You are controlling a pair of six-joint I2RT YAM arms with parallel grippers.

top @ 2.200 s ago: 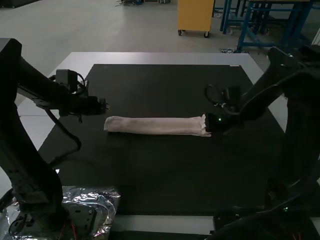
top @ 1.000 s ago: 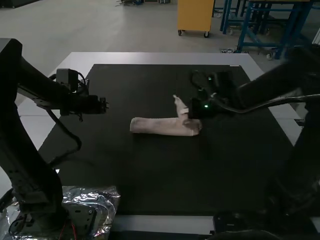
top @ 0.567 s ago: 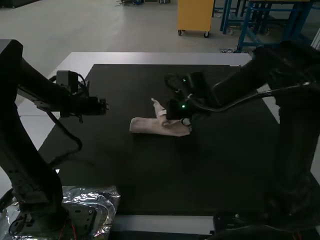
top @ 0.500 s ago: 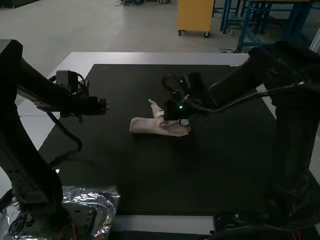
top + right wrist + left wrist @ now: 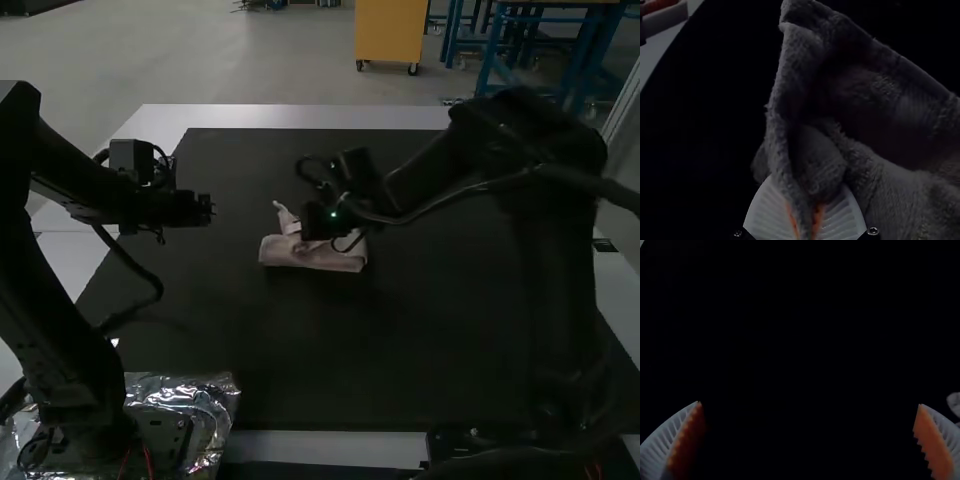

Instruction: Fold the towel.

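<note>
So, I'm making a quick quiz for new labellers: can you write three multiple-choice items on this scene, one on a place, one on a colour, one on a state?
1. What does the towel lie over?
A. The silver foil
B. The black mat
C. A wooden tray

2. What colour are the pads on the right claw?
A. Orange
B. Green
C. Blue

3. How does the right claw stand?
A. Wide open
B. Shut with nothing in it
C. Shut on the towel

Key:
1. B: the high view shows black mat all around the towel.
2. A: orange shows between its white ribbed fingers.
3. C: the right wrist view shows cloth pinched between the pads.
</note>
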